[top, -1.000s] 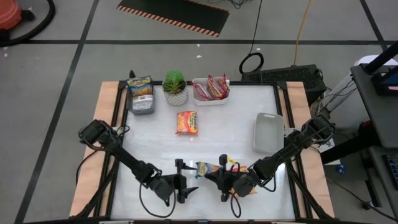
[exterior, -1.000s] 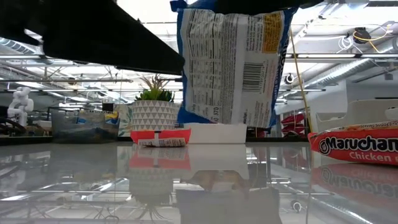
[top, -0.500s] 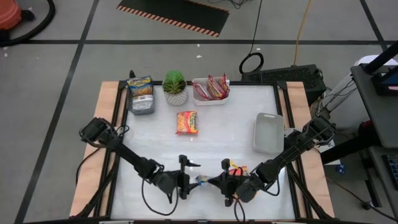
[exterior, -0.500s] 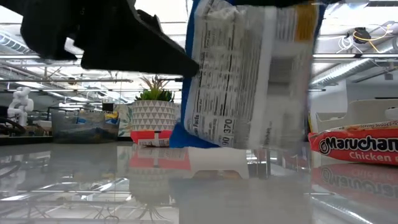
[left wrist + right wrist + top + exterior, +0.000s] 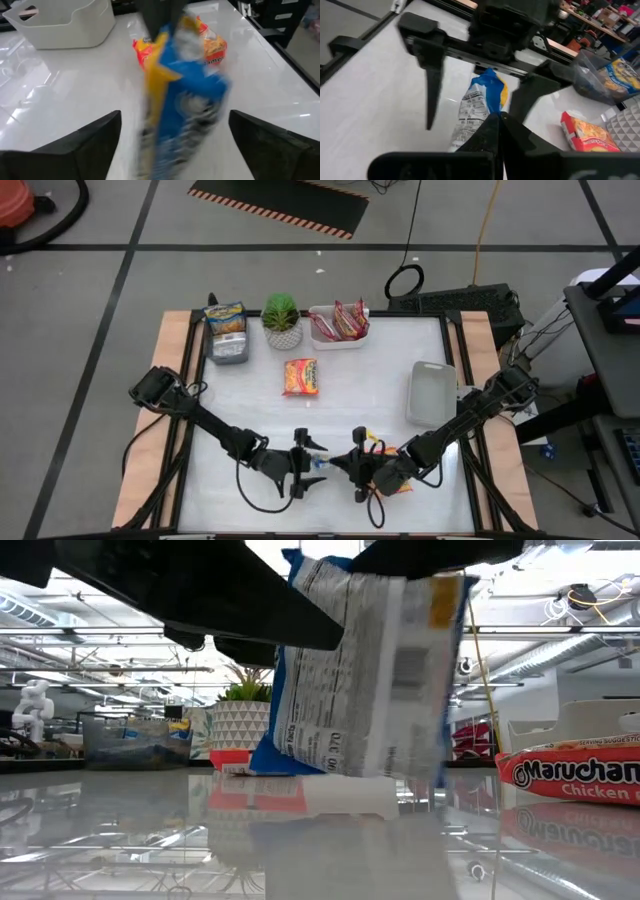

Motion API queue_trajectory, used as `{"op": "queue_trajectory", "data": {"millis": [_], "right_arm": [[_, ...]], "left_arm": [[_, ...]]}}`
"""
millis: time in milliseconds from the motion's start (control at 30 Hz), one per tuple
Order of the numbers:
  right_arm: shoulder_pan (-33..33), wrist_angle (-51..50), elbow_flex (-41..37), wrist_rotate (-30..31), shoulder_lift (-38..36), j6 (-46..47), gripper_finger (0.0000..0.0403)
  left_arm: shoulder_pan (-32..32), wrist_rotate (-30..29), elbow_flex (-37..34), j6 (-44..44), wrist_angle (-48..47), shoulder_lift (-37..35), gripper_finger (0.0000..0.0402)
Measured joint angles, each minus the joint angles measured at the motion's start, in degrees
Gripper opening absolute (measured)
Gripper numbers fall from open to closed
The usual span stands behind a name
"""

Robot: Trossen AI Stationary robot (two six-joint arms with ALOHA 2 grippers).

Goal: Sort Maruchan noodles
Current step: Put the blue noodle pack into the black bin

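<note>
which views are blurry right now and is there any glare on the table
Left wrist view: the blue-trimmed packet is smeared by motion blur, the print unreadable. Low view: the same packet is partly blurred, while the orange packet on the table reads sharp; the glossy table mirrors things. High view: sharp, only faint sheen on the tabletop.

A blue-trimmed packet (image 5: pixel 365 670) is hanging upright, slightly tilted, above the counter. An orange one (image 5: pixel 300 377) is lying flat mid-counter; another (image 5: pixel 570 772) is lying near the front, seemingly chicken flavour.

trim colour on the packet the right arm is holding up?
Blue, on the held packet pinched in the right end effector; clearest in the left wrist view.
</note>
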Motion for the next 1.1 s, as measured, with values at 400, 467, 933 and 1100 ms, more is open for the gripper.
{"op": "queue_trajectory", "data": {"millis": [400, 467, 933, 1100], "right_arm": [[-3.6, 0.5, 0.0, -4.6, 0.0, 0.0, 0.0000], [-3.7, 0.4, 0.0, -4.6, 0.0, 0.0, 0.0000], [-3.5, 0.8, 0.0, -4.2, 0.0, 0.1, 0.0020], [-0.4, 1.4, 0.0, 1.5, -2.3, -6.6, 0.0052]], "left_arm": [[-0.5, 0.1, 0.0, -0.1, -0.8, 0.0, 0.0209], [-0.5, 0.4, 0.0, 0.1, -0.9, 0.0, 0.0193], [-0.4, 0.3, 0.0, 0.1, -1.0, 0.0, 0.0122], [-0.5, 0.0, 0.0, -0.1, -0.2, 0.0, 0.0130]]}}
